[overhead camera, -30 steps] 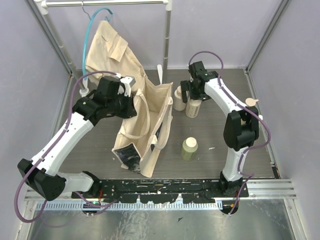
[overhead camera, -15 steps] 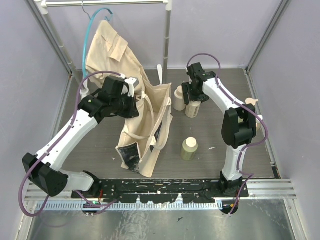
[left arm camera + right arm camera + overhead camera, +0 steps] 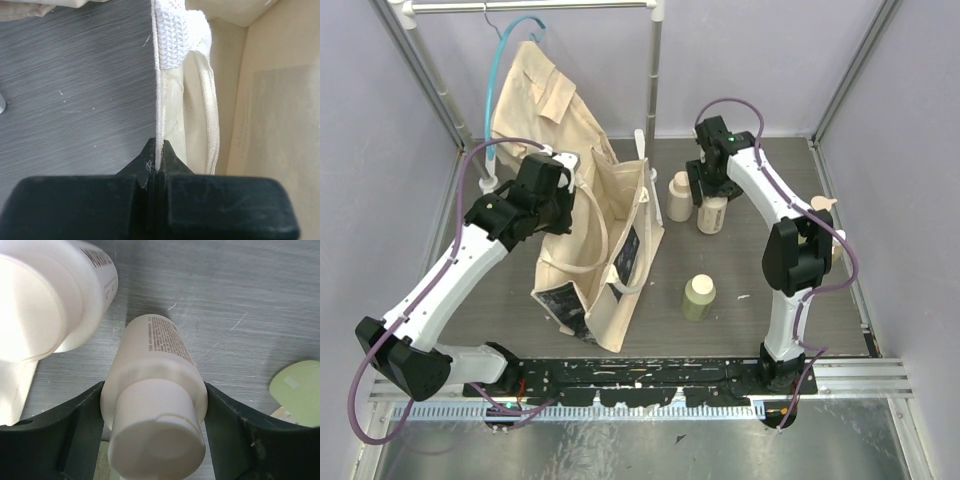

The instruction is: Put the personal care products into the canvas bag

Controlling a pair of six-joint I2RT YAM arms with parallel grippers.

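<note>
The cream canvas bag [image 3: 595,262] stands at the table's middle, mouth up, dark printed panel toward the front. My left gripper [image 3: 568,190] is shut on its left rim; in the left wrist view the jaws [image 3: 158,150] pinch the rim's edge below the handle webbing [image 3: 172,35]. My right gripper [image 3: 712,188] is shut on a cream bottle [image 3: 712,213]; its fingers [image 3: 75,432] press both sides of that bottle [image 3: 155,370] below the cap. A second cream bottle [image 3: 678,196] [image 3: 55,295] stands just left of it. A yellow-green bottle [image 3: 698,297] stands alone nearer the front.
A tan shirt [image 3: 535,90] hangs on a teal hanger from the white rail [image 3: 520,8] behind the bag. A white post [image 3: 654,70] rises at the back centre. Purple walls close in the left, right and back sides.
My left gripper has pulled the bag's rim to the left, spreading its mouth wider. My right gripper has closed on the cream bottle, which has shifted slightly right.
</note>
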